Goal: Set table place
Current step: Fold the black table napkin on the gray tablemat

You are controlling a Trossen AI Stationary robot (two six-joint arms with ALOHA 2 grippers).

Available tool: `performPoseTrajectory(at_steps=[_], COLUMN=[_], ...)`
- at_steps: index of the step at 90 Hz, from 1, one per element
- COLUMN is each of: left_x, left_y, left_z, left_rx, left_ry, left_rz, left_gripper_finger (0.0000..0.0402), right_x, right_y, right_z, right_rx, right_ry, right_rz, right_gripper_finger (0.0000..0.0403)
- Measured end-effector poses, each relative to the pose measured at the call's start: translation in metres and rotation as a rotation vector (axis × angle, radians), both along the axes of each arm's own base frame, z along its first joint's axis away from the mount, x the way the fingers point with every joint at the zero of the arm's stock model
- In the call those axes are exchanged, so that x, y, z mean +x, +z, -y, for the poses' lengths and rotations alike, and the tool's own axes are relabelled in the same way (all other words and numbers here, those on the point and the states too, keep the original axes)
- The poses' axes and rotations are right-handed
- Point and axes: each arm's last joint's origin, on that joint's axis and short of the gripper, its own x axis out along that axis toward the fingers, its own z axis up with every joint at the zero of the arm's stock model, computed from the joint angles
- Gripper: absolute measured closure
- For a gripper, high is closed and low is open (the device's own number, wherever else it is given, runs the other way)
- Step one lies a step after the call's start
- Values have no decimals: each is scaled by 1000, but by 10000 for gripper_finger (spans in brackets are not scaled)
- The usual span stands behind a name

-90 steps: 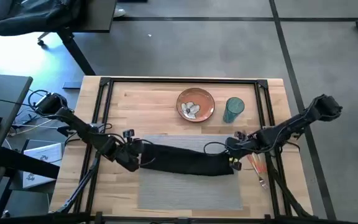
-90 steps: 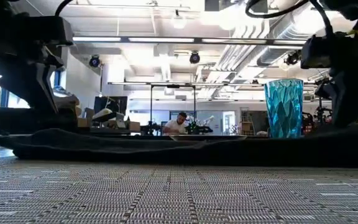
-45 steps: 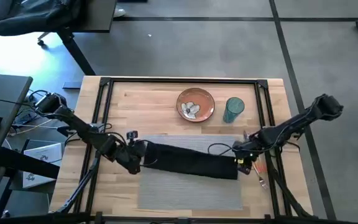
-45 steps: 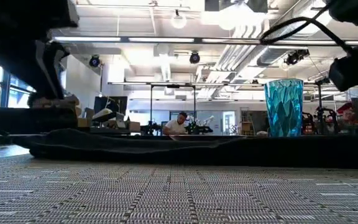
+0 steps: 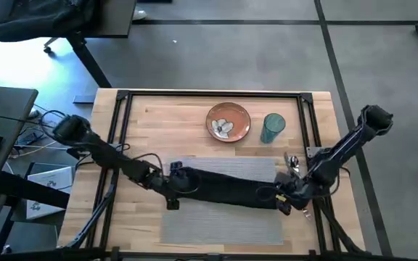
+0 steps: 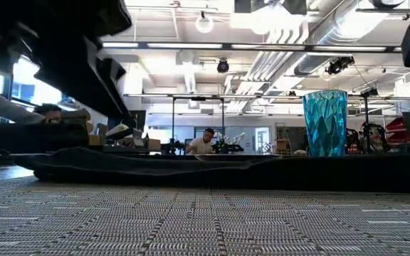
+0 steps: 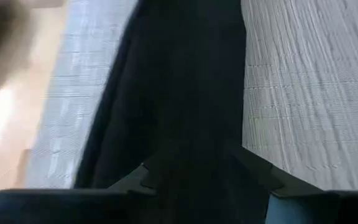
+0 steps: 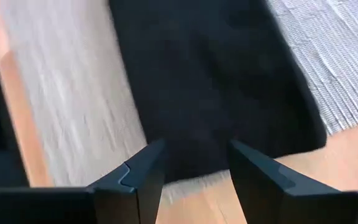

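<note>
From above, I see the black napkin [image 5: 227, 188] stretched across the grey placemat [image 5: 223, 217], lower centre of the counter [image 5: 180, 123]. Left hand [image 5: 174, 190] is open above one end; right hand [image 8: 191, 165] is spread at the other.

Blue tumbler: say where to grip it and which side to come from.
Grip the blue tumbler across its faceted wall, about mid-height, coming in level from the right. It stands upright on the table; the plate sits close on its left, and the right gripper is the nearer one.
</note>
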Motion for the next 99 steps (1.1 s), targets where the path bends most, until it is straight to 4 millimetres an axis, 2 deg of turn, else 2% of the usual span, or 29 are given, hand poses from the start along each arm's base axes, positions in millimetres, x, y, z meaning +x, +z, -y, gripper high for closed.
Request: performPoseTrajectory(at_steps=[12, 26, 52, 83, 91, 99], left_x=[11, 18, 23, 24, 24, 24], left_y=[-11, -17, -26, -27, -27, -27], left_z=[0, 1, 4, 4, 4, 4], left_rx=[8, 34, 32, 29, 29, 30], left_ry=[13, 19, 20, 19, 20, 20], left_rz=[-25, -19, -10, -4, -4, -4], left_gripper_finger=[300, 300, 300, 300, 300, 300], right_x=[-2, 0, 13, 17, 18, 17], right_y=[-7, -17, -32, -50, -51, -52], right_z=[-7, -11, -20, -21, -21, -20], right_rx=[74, 78, 81, 18, 10, -2], right_ry=[-154, -280, -326, -455, -451, -440], right_rz=[-39, -42, 24, 48, 56, 46], right_gripper_finger=[247, 247, 247, 247, 261, 299])
